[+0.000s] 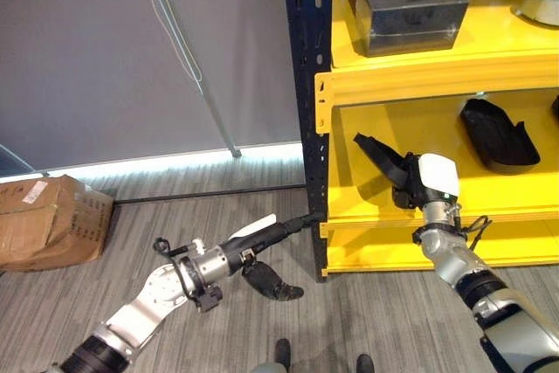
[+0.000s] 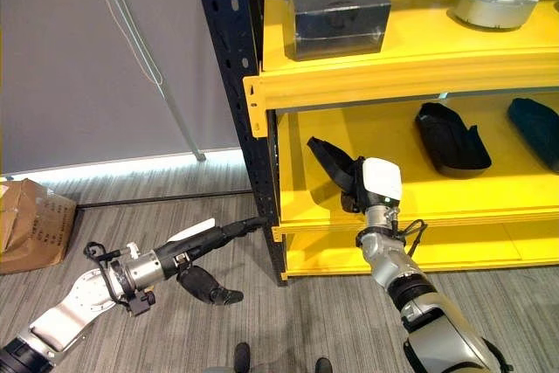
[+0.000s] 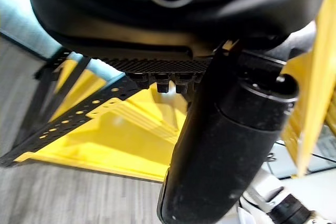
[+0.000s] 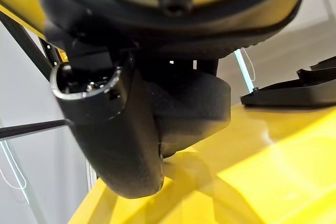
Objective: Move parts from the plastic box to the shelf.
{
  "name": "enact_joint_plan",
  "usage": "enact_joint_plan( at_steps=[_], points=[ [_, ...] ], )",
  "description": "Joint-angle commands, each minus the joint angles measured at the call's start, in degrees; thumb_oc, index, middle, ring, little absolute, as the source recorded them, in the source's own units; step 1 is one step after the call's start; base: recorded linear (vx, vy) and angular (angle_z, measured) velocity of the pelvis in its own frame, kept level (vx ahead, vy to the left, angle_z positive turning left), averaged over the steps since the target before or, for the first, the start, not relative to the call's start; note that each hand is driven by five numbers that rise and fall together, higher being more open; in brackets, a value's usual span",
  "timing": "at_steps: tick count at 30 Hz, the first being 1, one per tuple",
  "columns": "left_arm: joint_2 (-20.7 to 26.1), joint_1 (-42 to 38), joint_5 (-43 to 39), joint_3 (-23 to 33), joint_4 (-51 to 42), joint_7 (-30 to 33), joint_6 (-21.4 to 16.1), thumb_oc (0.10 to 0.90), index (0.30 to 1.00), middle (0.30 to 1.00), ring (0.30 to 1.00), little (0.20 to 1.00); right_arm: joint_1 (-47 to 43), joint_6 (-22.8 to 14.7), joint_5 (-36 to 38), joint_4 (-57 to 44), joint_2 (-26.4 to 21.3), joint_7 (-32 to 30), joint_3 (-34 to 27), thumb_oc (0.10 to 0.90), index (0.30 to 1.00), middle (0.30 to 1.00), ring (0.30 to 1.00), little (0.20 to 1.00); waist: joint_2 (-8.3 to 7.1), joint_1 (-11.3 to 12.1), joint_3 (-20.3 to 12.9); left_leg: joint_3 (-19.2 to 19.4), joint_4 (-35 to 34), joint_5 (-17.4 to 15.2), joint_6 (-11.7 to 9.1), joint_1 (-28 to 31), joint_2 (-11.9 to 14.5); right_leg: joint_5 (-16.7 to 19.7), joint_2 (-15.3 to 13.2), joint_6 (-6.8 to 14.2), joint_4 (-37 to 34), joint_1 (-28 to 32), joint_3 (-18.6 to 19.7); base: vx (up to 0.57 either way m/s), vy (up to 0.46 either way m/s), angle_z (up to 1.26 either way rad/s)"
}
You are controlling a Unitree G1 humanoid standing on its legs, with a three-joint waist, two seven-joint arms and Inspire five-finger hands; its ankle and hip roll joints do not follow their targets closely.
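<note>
One black part [image 1: 377,156] is clamped in the right hand [image 1: 417,183] over the lower shelf [image 1: 524,189]; it should be lowered flat before release. Left hand [image 1: 262,233] fingers are held straight.

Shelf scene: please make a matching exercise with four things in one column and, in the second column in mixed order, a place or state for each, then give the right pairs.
Things:
1. cardboard box
2. dark metal box
3. right hand
4. left hand

Places or states:
A. on the upper yellow shelf
B. holds a black part over the lower shelf board
C. on the floor, far left
D. fingers straight, tips by the blue post

Pairs: 1-C, 2-A, 3-B, 4-D
</note>
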Motion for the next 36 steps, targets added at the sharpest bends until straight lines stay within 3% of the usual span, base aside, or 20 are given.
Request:
enact_joint_plan(
  at_steps=[1, 7, 10, 18, 22, 26, 36],
  points=[
    [-1.03, -3.35, -2.90, 2.97, -4.82, 1.40, -3.38, 0.900, 1.000, 1.000, 1.000, 1.000, -8.59, -0.47, -2.47, 1.91, -0.89, 1.38, 3.83, 0.400, 0.300, 0.300, 0.300, 0.300, -2.40, 1.65, 0.06, -0.97, 4.49, -2.02, -0.83, -1.51, 1.17, 0.33, -5.31, 1.85, 3.78, -2.96, -6.15, 0.06, 0.014, 0.02],
    [-0.23, -5.36, -3.95, 2.39, -4.92, 1.44, -4.47, 0.900, 1.000, 1.000, 1.000, 1.000, -12.88, 0.81, -4.03, 5.44, -1.53, 2.58, 4.59, 0.400, 0.300, 0.300, 0.300, 0.300, -0.88, 2.17, 2.98, -1.94, 5.60, -1.95, -0.62, -3.82, 0.15, -0.16, -5.79, 1.71, 6.04, -5.39, -6.24, 0.00, 0.019, 0.08],
    [0.19, -6.35, -5.16, 2.39, -5.50, 2.95, -4.61, 0.900, 1.000, 1.000, 1.000, 1.000, -15.95, 0.96, -4.24, 9.59, -2.79, 2.63, 5.71, 0.400, 0.300, 0.300, 0.300, 0.300, 0.86, 2.81, 5.46, -2.59, 4.96, -1.25, -0.41, -5.70, -0.57, 0.09, -6.18, 1.85, 6.68, -7.59, -6.50, -0.06, 0.048, 0.11],
    [0.37, -8.63, -5.30, 1.16, -5.29, 2.50, -5.63, 0.900, 1.000, 1.000, 1.000, 1.000, -22.11, 2.49, -5.00, 16.82, -2.22, 3.70, 6.98, 0.400, 0.300, 0.300, 0.300, 0.300, 2.54, 3.90, 8.89, -2.85, 3.75, -0.28, -0.08, -8.39, -1.11, 0.45, -6.66, 2.04, 7.56, -10.94, -6.72, -0.06, 0.005, 0.07],
    [0.14, -10.85, -5.16, -0.60, -4.70, 3.64, -5.17, 0.900, 1.000, 1.000, 1.000, 1.000, -23.96, 3.53, -5.64, 19.27, -1.71, 3.87, 8.24, 0.400, 0.300, 0.300, 0.300, 0.300, 2.92, 4.11, 10.19, -2.90, 3.58, 0.10, 0.02, -9.53, -1.27, 0.43, -6.82, 2.15, 8.15, -12.13, -6.77, -0.06, -0.019, 0.00],
    [-0.02, -13.80, -4.48, -2.46, -3.45, 4.88, -4.76, 0.900, 1.000, 1.000, 1.000, 1.000, -25.90, 8.05, -5.02, 21.14, -0.92, 4.53, 9.10, 0.400, 0.300, 0.300, 0.300, 0.300, 3.07, 4.08, 11.58, -2.79, 3.44, 0.54, 0.12, -11.00, -1.23, 0.49, -6.88, 2.17, 8.79, -13.65, -6.49, -0.07, -0.027, 0.00],
    [0.54, -18.02, -4.01, -4.52, -2.46, 5.68, -4.16, 0.900, 1.000, 1.000, 1.000, 1.000, -28.49, 14.94, -3.84, 24.36, 0.63, 4.62, 8.67, 0.400, 0.300, 0.300, 0.300, 0.300, 3.01, 4.30, 14.02, -2.74, 3.93, 1.02, 0.23, -13.24, -1.35, 0.58, -7.10, 2.38, 9.84, -15.22, -6.38, -0.06, -0.035, 0.01]
  ],
)
